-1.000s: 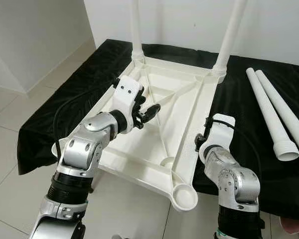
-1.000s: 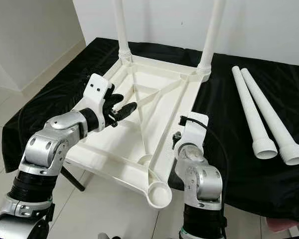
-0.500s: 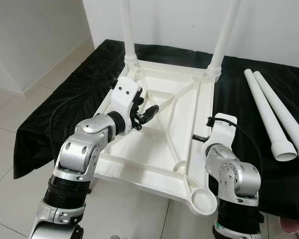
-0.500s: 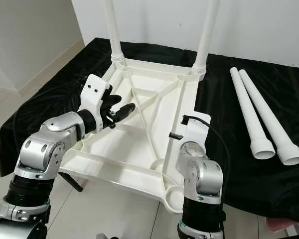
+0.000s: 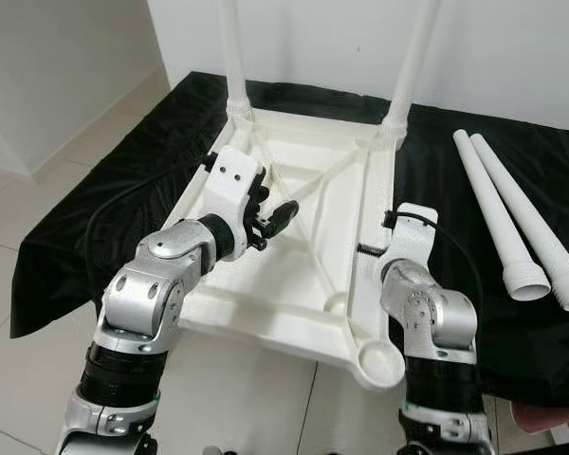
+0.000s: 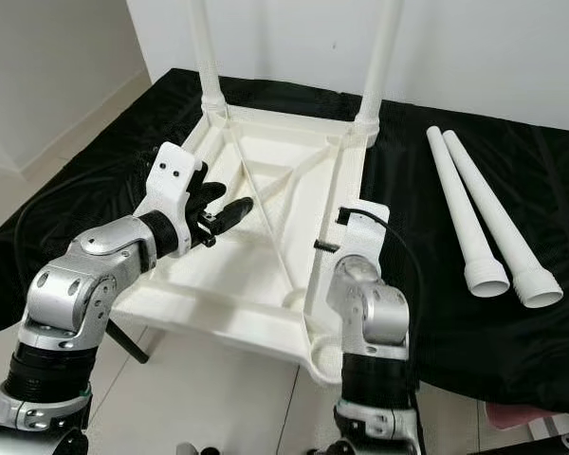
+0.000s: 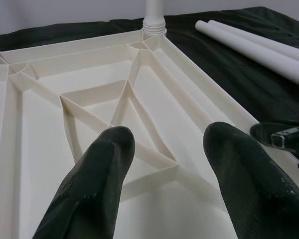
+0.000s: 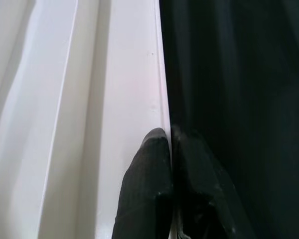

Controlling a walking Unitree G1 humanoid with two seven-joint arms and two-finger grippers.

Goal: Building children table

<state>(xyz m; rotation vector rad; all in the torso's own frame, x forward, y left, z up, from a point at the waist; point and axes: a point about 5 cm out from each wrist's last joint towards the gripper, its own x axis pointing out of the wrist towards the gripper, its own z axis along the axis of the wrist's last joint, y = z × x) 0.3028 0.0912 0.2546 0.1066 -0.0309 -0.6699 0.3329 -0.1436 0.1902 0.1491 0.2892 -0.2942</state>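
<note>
Upturned tabletop (image 5: 303, 256) lies mid-frame on the black cloth (image 5: 133, 180), its near corner socket (image 5: 379, 358) overhanging the edge. Right gripper (image 8: 170, 144) pinches the tabletop's right rim, fingers closed on it. Left gripper (image 7: 164, 149) hovers spread above the ribs. Best keep that rim pinch firm and shift slowly. Two loose legs (image 5: 512, 223) lie upper right, close together, side by side.

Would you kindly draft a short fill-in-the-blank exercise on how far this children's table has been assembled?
1. The white tabletop lies upside down with ____ legs already standing in its far corners.
2. The loose legs lie on the ____ cloth.
3. The fingers of the left claw are ____ above the tabletop's ribs.
4. The right claw pinches the tabletop's ____.

Missing words: two; black; open; rim
</note>
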